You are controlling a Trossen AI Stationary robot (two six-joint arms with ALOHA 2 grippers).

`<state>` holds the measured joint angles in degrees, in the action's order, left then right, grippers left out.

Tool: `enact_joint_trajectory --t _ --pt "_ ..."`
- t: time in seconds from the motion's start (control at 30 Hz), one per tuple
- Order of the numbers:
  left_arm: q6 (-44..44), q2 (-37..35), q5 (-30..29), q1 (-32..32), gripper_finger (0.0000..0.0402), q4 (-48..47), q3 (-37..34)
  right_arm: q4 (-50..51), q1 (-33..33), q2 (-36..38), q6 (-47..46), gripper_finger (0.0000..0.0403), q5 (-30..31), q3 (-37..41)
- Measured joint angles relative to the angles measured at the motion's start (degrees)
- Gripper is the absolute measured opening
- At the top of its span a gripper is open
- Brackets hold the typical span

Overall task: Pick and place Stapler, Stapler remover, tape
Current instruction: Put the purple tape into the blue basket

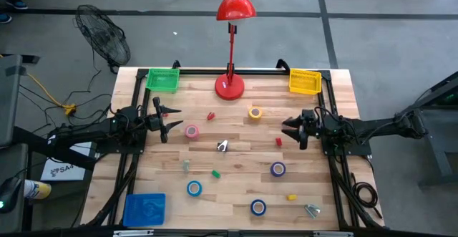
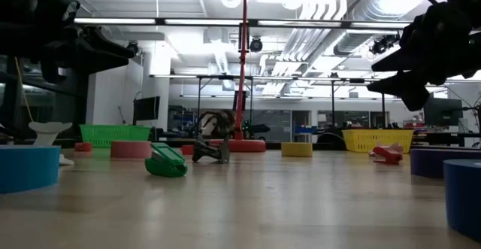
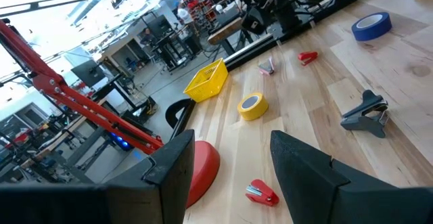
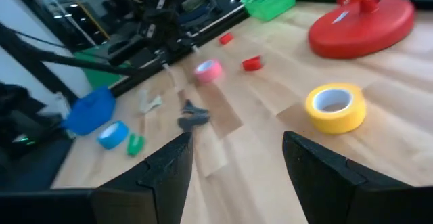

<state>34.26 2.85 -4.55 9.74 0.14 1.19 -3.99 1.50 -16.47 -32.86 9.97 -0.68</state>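
Tape rolls were scattered over the wooden table [image 1: 236, 180] between two pincers, neither holding anything. The left gripper [image 1: 163, 119] was held above the table's left edge with fingers spread; a pink roll [image 1: 192, 131] lay just beyond its tips, a small red stapler [image 1: 211, 115] slightly farther on. The right gripper [image 1: 292, 129] was held opposite, fingers likewise spread, with a yellow roll [image 1: 255, 112] ahead of it. A grey staple remover [image 1: 222, 146] was seen midway between both.
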Motion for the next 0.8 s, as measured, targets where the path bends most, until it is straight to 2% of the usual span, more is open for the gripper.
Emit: enact_joint_trajectory --t 0.23,0.47,0.6,0.8 --pt "-0.02 0.0 0.01 -0.02 0.019 0.0 0.0 1.61 0.02 -0.38 -11.95 0.022 -2.21 -0.17" --pt "0.0 0.02 0.01 -0.02 0.019 0.0 0.0 12.72 0.04 -5.2 -26.81 0.022 -6.23 -6.53" --pt "-0.01 0.02 0.01 -0.01 0.019 0.0 0.0 19.49 0.68 -10.11 -31.01 0.022 -9.78 -11.92" --pt "-0.01 0.02 0.01 -0.01 0.019 0.0 0.0 25.48 5.84 -18.79 -31.6 0.022 -12.04 -20.05"
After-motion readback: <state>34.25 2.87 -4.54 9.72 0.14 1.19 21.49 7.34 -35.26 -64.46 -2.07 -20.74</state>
